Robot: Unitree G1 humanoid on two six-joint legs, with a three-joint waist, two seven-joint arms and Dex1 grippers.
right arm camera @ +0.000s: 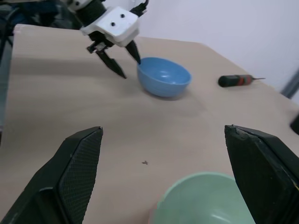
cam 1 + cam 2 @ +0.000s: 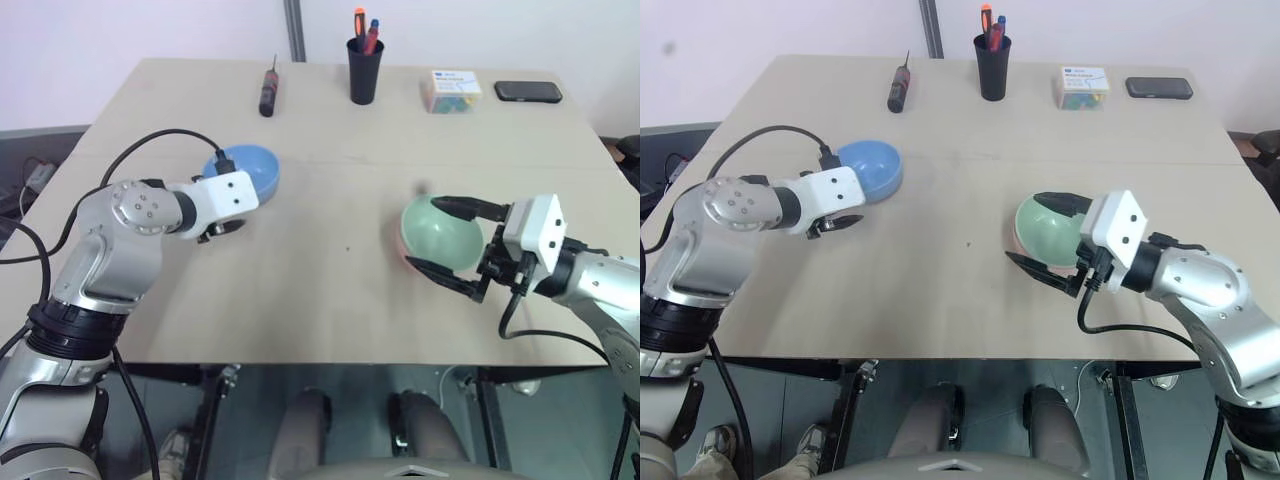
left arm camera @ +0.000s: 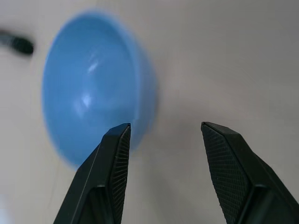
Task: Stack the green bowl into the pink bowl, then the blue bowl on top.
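The green bowl point(image 2: 440, 232) sits nested inside the pink bowl point(image 2: 403, 250), of which just a rim shows, at the right of the table. My right gripper point(image 2: 424, 233) is open, one finger over the green bowl's far rim and the other at its near side. At the left stands the blue bowl point(image 2: 250, 168), upright and alone. My left gripper point(image 2: 228, 229) hovers just in front of it, open with nothing between its fingers point(image 3: 117, 154). In the left wrist view the blue bowl point(image 3: 93, 107) lies beside one finger, not between the two.
Along the far edge lie a screwdriver point(image 2: 267, 92), a black pen cup point(image 2: 365, 70), a small box point(image 2: 450, 92) and a black phone point(image 2: 527, 92). The table's point(image 2: 320, 300) front edge runs well below both grippers.
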